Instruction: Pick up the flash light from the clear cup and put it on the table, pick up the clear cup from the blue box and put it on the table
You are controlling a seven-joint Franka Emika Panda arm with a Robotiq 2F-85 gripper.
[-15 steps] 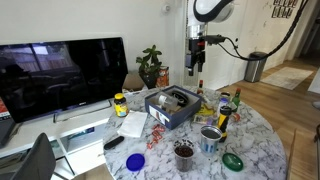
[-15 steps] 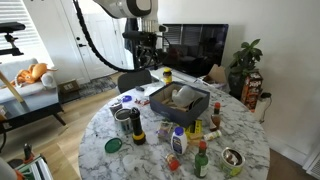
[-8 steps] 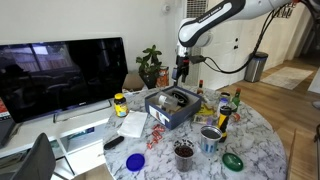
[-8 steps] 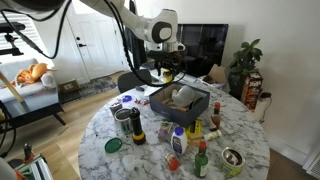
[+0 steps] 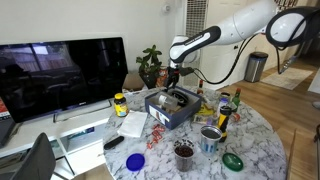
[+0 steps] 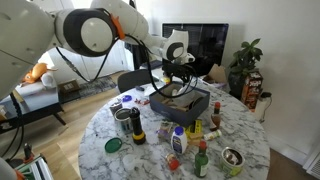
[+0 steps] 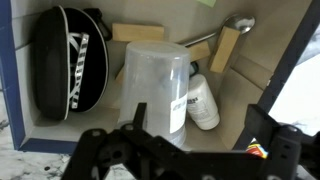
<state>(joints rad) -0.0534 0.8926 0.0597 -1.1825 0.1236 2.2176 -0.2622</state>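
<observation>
The blue box (image 5: 165,116) (image 6: 176,110) stands on the white marble table (image 5: 256,140) (image 6: 150,156). In the wrist view the clear cup (image 7: 155,80) lies on its side inside the box (image 7: 14,80), whitish and see-through. It shows faintly in an exterior view (image 6: 184,96). My gripper (image 7: 200,130) is open and empty, hovering just above the cup and box; it shows in both exterior views (image 5: 172,84) (image 6: 180,82). The yellow flash light (image 5: 222,118) (image 6: 137,128) stands upright by the grey patterned cup (image 5: 210,138), away from the gripper.
The box also holds a black striped case (image 7: 68,60), a white bottle (image 7: 202,100), wooden blocks (image 7: 138,32) and a spoon (image 7: 236,24). On the table are a dark brown cup (image 5: 184,152), a blue lid (image 5: 135,161), a green lid (image 5: 232,160) and several bottles (image 6: 180,140).
The arm has swung down from high above the table toward the blue box. The gripper now hangs just over the box contents. Nothing on the table has moved.
</observation>
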